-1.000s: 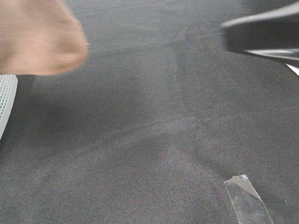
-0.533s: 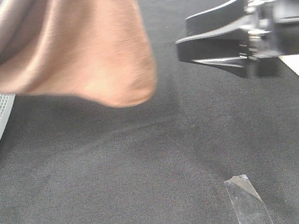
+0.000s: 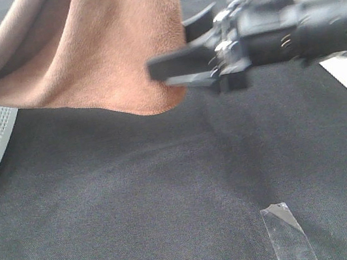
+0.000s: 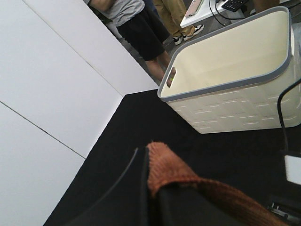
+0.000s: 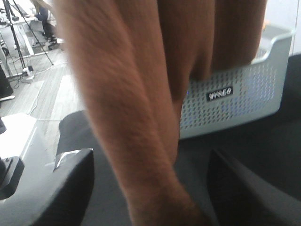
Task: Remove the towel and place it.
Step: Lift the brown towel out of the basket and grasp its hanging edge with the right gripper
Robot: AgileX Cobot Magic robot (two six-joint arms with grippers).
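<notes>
Towel (image 3: 102,55) hangs lengthwise downward, left fingers (image 4: 117,202) clenched on it, right fingers (image 5: 70,188) spread astride its lower fold.

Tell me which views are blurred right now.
Exterior high: right gripper motion-smeared, towel edge soft, tape strip sharp. Right wrist: towel too close, out of focus; label on the perforated basket unreadable. Left wrist: crisp on the cream bin.

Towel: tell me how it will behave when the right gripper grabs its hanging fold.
Probably floppy: the towel hangs in soft folds from the shut left gripper. Likely not slippery, given its fuzzy nap. It may swing or bunch as the open right gripper closes around it.
</notes>
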